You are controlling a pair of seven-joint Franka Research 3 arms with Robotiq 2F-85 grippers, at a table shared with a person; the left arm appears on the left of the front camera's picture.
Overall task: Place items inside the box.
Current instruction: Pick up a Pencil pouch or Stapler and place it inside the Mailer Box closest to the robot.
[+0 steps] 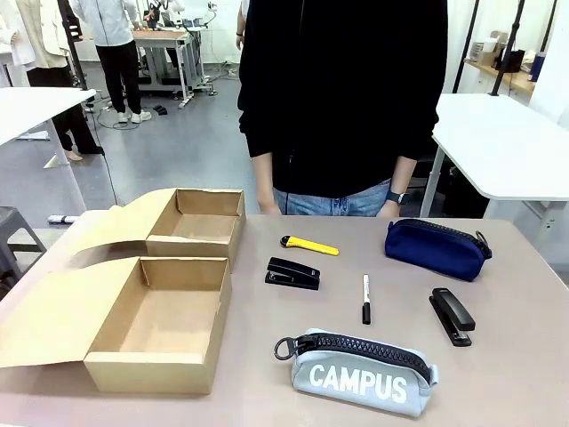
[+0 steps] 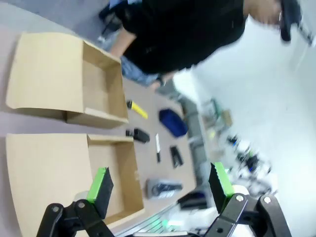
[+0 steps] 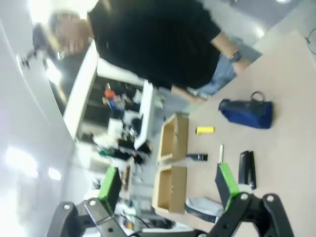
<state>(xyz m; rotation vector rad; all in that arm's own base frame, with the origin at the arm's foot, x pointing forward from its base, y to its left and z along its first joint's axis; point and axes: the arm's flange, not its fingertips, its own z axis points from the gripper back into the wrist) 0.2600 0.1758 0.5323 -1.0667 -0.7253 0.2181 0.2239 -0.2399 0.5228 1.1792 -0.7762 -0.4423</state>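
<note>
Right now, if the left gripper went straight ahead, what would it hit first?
Probably the grey CAMPUS pouch, which sits centred ahead of the open left gripper, though depth is unclear.

The left gripper (image 2: 159, 175) and the right gripper (image 3: 168, 173) hang high above the tabletop (image 1: 524, 382), jaws spread wide, holding nothing.
</note>
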